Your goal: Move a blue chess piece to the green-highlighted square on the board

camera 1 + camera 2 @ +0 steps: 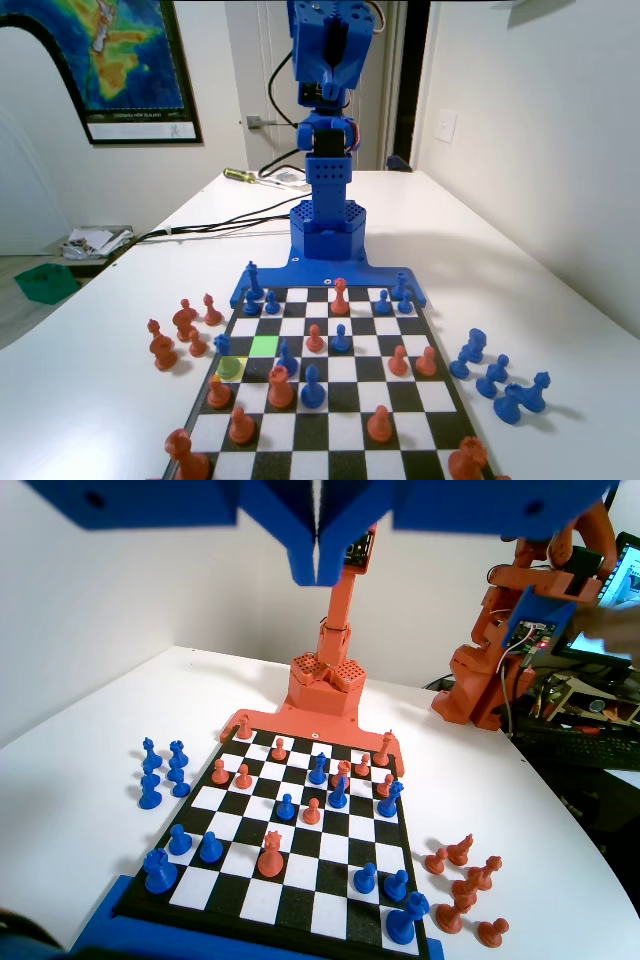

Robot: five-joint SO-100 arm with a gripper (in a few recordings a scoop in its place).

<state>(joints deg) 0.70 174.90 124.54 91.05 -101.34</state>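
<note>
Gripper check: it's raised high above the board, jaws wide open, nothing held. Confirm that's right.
One thing is wrong: the jaws are not wide open. In the wrist view the gripper hangs with its jaws pressed together, nothing between them. The rest holds: it is raised high above the board.

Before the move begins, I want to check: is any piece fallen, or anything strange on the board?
Nothing stands out. Pieces on the board stand upright, and so do those set aside on the table.
</note>
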